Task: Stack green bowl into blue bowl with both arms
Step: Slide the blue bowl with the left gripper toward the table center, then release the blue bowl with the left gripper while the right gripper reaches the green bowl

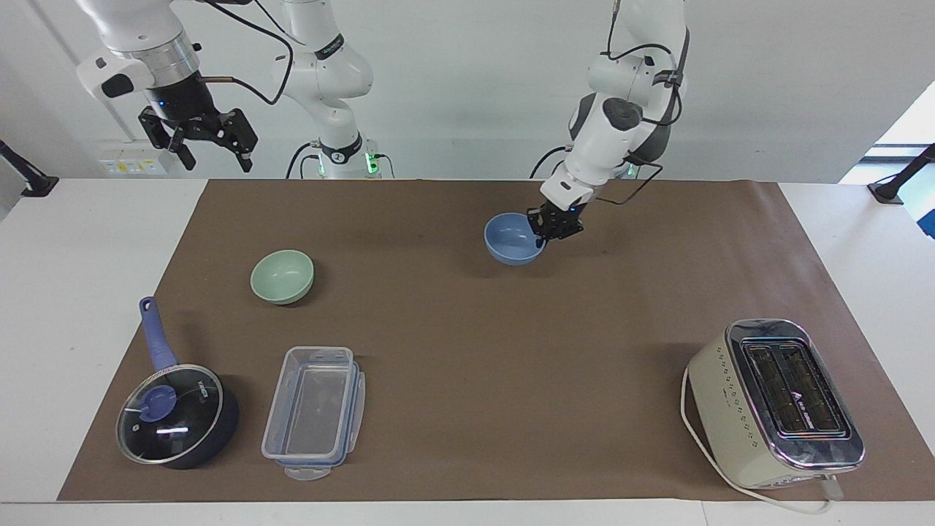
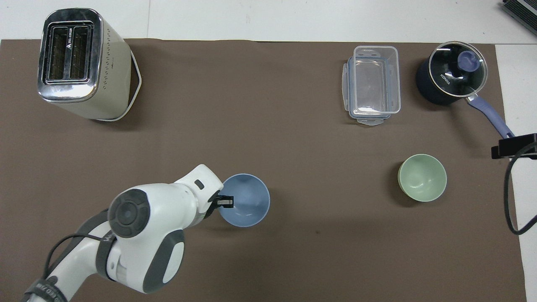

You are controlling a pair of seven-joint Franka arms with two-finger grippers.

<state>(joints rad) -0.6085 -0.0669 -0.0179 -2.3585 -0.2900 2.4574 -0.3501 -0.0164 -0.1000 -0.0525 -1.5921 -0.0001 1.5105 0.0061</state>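
My left gripper (image 1: 544,232) (image 2: 226,201) is shut on the rim of the light blue bowl (image 1: 514,239) (image 2: 245,200). It holds the bowl upright just above the middle of the brown mat (image 1: 467,343), on the side nearer the robots. The pale green bowl (image 1: 282,275) (image 2: 422,177) sits alone on the mat toward the right arm's end. High above that end's table edge my right gripper (image 1: 218,157) hangs open and waits with nothing in it; only its dark tip (image 2: 514,145) enters the overhead view.
A cream toaster (image 1: 774,402) (image 2: 79,63) stands at the left arm's end, farther from the robots. A clear lidded container (image 1: 314,413) (image 2: 373,84) and a dark blue lidded saucepan (image 1: 175,413) (image 2: 451,77) lie farther from the robots than the green bowl.
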